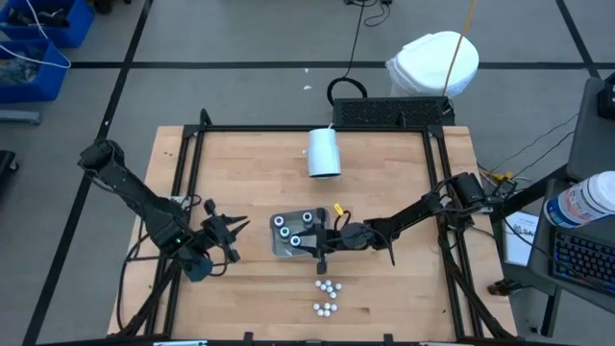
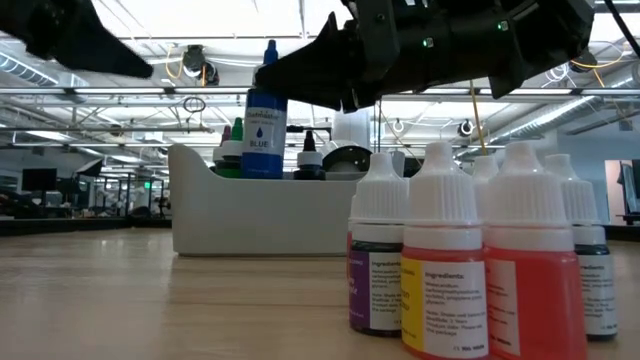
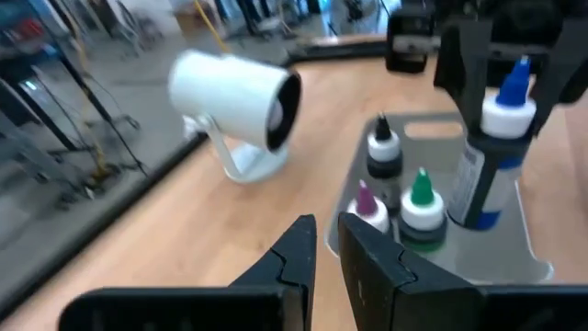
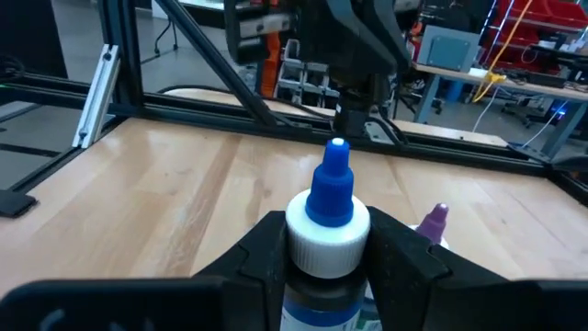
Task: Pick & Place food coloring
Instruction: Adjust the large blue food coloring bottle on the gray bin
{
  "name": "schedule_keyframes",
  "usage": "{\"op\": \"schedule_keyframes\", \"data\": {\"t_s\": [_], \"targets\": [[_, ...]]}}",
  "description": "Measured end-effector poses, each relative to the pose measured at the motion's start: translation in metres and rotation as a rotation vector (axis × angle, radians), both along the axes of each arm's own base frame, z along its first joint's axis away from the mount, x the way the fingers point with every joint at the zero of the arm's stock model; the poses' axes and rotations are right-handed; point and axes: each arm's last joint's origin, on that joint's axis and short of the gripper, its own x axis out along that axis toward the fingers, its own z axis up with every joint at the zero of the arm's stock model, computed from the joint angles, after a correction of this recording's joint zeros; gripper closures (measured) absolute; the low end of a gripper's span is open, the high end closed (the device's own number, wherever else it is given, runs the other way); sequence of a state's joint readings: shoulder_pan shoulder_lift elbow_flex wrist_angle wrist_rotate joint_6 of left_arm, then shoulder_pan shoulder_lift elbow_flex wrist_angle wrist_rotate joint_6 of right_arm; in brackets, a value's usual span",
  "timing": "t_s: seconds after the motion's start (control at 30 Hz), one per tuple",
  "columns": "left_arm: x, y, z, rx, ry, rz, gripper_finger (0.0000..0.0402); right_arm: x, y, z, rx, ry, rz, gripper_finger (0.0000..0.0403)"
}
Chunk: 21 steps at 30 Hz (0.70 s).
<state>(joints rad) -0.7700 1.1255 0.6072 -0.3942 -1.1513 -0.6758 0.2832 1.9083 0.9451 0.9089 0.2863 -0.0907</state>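
Right tool [image 4: 323, 241] grips blue-tipped bottle [image 4: 329, 221], held upright over grey tray [image 1: 281, 248]. Three food coloring bottles [image 1: 297, 229] inside tray. Small white-capped bottles [image 1: 328, 285] near tray. Left tool [image 1: 231, 237] beside tray, fingers nearly closed, empty.

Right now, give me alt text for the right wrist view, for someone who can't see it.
The right tool grips a blue-tipped food coloring bottle by its white cap, above a wooden table. A purple-tipped bottle stands beside it, and the left arm is beyond.

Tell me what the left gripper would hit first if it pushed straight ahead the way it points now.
Probably the gray tray of bottles: the left gripper points at it, nearest the purple-tipped bottle. Depth is hard to judge, and the white lamp lies off to one side.
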Motion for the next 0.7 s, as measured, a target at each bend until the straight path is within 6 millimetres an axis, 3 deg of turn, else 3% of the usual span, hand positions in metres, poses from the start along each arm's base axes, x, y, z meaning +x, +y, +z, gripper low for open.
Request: {"op": "schedule_keyframes", "data": {"t_s": [0.2, 0.57, 0.7], "targets": [[0.005, 0.009, -0.016, -0.058, 0.018, -0.008, 0.0344, -0.002, 0.006, -0.001, -0.016, 0.007, 0.018, 0.0292], [0.014, 0.023, -0.024, -0.122, 0.033, 0.021, 0.0344, 0.003, 0.011, 0.007, -0.027, -0.003, 0.002, 0.0292], [0.015, 0.023, -0.024, -0.145, 0.042, 0.006, 0.0344, 0.013, 0.014, -0.003, -0.039, 0.023, 0.004, 0.0292]]}}
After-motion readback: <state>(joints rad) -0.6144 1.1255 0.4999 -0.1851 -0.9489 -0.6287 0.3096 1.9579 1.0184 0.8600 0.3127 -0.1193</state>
